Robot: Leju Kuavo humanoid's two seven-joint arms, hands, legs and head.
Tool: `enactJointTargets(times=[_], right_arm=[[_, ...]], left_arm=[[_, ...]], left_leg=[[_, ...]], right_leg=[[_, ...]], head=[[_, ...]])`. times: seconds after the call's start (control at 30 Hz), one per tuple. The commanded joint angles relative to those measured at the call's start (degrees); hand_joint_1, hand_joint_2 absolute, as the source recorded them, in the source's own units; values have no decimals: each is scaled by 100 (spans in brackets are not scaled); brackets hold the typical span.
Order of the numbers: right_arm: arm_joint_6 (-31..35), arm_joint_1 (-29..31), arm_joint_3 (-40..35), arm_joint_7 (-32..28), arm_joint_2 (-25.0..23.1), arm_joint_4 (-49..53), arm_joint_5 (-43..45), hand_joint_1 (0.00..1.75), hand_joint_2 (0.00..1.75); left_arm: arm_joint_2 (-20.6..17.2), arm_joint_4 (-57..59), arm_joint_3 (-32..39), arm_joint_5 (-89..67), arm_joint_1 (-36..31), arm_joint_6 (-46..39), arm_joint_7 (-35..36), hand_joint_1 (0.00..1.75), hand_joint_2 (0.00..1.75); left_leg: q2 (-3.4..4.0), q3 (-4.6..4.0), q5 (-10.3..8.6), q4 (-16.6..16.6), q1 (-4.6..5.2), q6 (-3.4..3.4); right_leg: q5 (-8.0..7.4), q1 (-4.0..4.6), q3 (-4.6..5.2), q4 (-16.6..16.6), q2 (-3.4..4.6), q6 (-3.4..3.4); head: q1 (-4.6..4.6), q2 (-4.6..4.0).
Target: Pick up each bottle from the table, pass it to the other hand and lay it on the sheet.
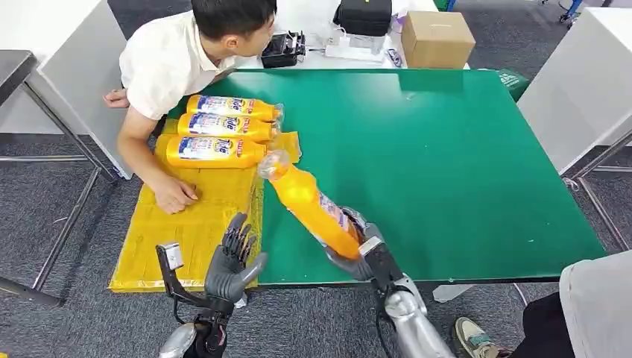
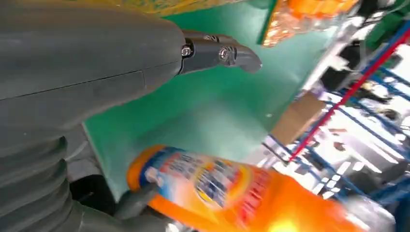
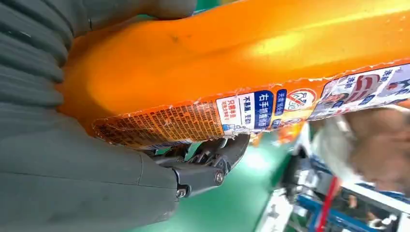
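My right hand [image 1: 365, 253] grips the base of an orange bottle [image 1: 309, 201] and holds it tilted above the green table [image 1: 447, 164], its clear cap pointing at the yellow sheet [image 1: 194, 224]. The right wrist view shows that bottle [image 3: 232, 63] close up in the same hand [image 3: 72, 159]. My left hand [image 1: 232, 262] stands open at the table's near edge, left of the bottle, holding nothing. In the left wrist view the bottle [image 2: 227, 188] sits just past the left hand [image 2: 96, 63]. Three orange bottles [image 1: 223, 128] lie side by side on the sheet's far end.
A person leans over the sheet from the left, one hand [image 1: 173, 195] flat on it. A cardboard box [image 1: 436, 39] and black cases [image 1: 364, 16] stand on the white table beyond. A second person's shoe [image 1: 477, 339] is at the lower right.
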State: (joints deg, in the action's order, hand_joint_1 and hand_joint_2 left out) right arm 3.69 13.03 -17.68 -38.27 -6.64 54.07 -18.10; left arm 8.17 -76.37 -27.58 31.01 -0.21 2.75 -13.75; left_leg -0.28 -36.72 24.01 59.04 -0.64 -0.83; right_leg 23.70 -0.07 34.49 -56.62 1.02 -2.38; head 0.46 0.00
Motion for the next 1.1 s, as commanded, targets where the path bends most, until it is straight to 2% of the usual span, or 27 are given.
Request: enactJointTargets(times=[0.03,0.23,0.3,0.4,0.53,0.77,0.83,1.03,1.07,1.1], right_arm=[[-24,-48,-521,-31,-55,297,51,175,175],[48,-31,-980,-72,-240,179,80,175,175],[-52,91,-1198,-45,-216,-80,124,175,175],[-251,360,-1549,-26,-197,-628,60,175,175],[-355,526,-1870,-78,-245,-1006,-152,175,175],[-300,520,-2148,-72,-311,-1263,-349,171,175],[-311,511,-2169,-73,-336,-1295,-344,175,175],[-164,531,-2244,-48,-315,-1435,-476,175,175],[-146,542,-2273,-46,-315,-1440,-516,175,175],[-128,545,-2308,-43,-319,-1439,-559,175,175]], left_arm=[[-220,223,-310,28,-202,-52,84,0,175],[-203,117,-459,-149,-284,-315,-107,0,175],[-187,169,-520,233,-317,-17,75,0,175],[-255,195,-729,387,-416,386,-12,0,175],[-252,101,-818,317,-475,483,-30,0,175],[-132,-35,-654,280,-508,395,-115,0,175],[-88,-81,-586,320,-562,399,-182,0,175],[-125,-293,-587,234,-595,599,-255,0,175],[-102,-241,-554,246,-613,575,-246,7,175],[-92,-189,-533,246,-642,567,-246,175,175]], left_leg=[[0,14,2,-6,4,2],[0,20,8,-6,4,3],[-8,18,6,-7,4,3],[-5,9,1,-7,3,0],[4,19,4,-11,5,-1],[-9,-1,0,-5,1,-1],[-9,19,4,-10,2,1],[-15,9,4,-5,2,-1],[-15,-2,0,-4,0,-1],[-16,5,0,-7,2,-1]], right_leg=[[5,-3,-10,2,-11,4],[9,-1,-16,0,-9,9],[10,-1,-15,1,-18,7],[4,-1,-8,6,-13,3],[5,-3,-17,7,-9,3],[4,0,-1,4,-15,4],[11,0,-20,6,-23,7],[12,0,-9,3,-30,4],[8,1,2,3,-28,3],[9,0,-4,5,-31,4]], head=[[0,0],[2,0],[0,0],[0,0],[0,0],[0,0],[-2,0],[0,0],[0,0],[0,0]])
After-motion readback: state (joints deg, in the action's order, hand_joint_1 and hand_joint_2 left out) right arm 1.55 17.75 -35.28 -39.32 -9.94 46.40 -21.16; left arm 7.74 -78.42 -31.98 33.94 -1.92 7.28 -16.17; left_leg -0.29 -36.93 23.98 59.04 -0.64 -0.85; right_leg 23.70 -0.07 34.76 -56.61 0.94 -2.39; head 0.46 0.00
